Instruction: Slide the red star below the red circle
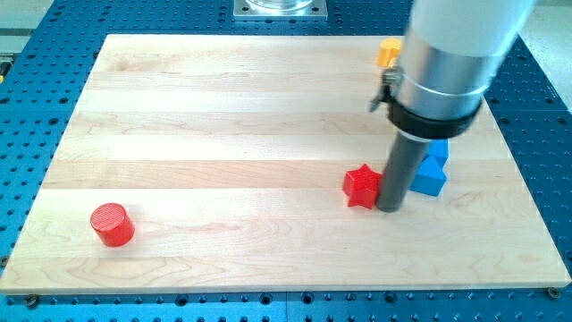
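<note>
Red star (361, 187) is sitting on the desk (223, 134) touching my tip (390, 208) at its right, well apart from the red circle (112, 224); no gripper is showing.

Pale smooth wooden board (223, 134), matt red star (361, 187), ridged-top red circle (112, 224), brushed metal arm (447, 63)

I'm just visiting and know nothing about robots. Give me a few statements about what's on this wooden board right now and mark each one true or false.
1. My tip is right beside the red star, on the star's right in the view. True.
2. The red circle sits at the view's top right. False: it is near the bottom left.
3. A blue block lies just right of the rod. True.
4. The red star is touching the red circle. False: they are far apart, with bare board between them.
5. A yellow-orange block shows near the view's top, partly hidden by the arm. True.
</note>
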`<state>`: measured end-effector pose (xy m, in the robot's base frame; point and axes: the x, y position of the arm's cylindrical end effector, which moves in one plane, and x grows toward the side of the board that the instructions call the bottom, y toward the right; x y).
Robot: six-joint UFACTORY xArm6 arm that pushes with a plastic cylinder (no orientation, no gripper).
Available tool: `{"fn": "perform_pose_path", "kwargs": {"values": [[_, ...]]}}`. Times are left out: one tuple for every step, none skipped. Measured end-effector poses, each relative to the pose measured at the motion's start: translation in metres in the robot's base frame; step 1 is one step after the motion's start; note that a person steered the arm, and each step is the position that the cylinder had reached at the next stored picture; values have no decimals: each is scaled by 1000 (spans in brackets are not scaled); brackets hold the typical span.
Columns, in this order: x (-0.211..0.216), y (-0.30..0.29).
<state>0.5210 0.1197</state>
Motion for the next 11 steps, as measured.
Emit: {"fn": "perform_pose_path", "kwargs": {"values": [[-42,1],[-47,-47],[-13,-114],[-46,-14],[-29,-7],[7,-53],[31,-128],[53,-221],[66,-169],[77,-185],[80,-235]]}}
